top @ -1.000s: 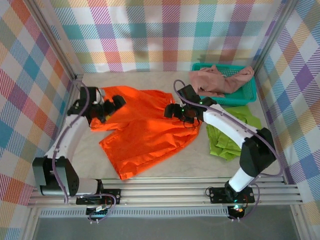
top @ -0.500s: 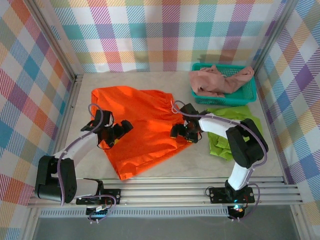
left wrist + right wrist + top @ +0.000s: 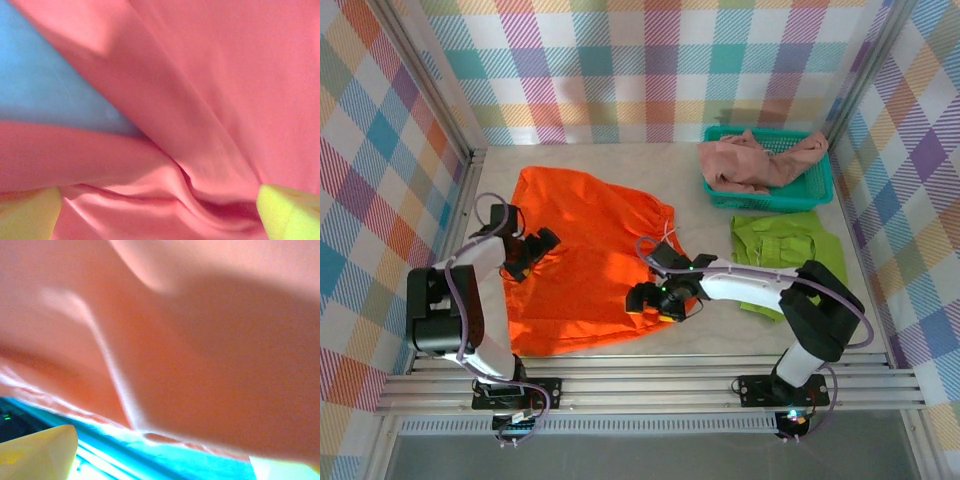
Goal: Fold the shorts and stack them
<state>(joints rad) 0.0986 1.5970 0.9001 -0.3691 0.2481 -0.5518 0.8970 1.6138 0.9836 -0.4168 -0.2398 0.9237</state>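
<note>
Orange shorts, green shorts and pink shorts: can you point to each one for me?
orange shorts [image 3: 590, 250], top external view, on the middle of the spread-out cloth.
green shorts [image 3: 782, 240], top external view, on the upper part of the cloth.
pink shorts [image 3: 750, 165], top external view, on the middle of the crumpled heap.

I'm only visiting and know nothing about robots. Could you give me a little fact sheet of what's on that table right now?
Orange shorts: spread on the table, middle-left
Green shorts: right side, on the near side of the basket
Pink shorts: heaped in the teal basket
Left fingers: open, over the orange shorts' left edge
Right fingers: open, at the orange shorts' near right edge
</note>
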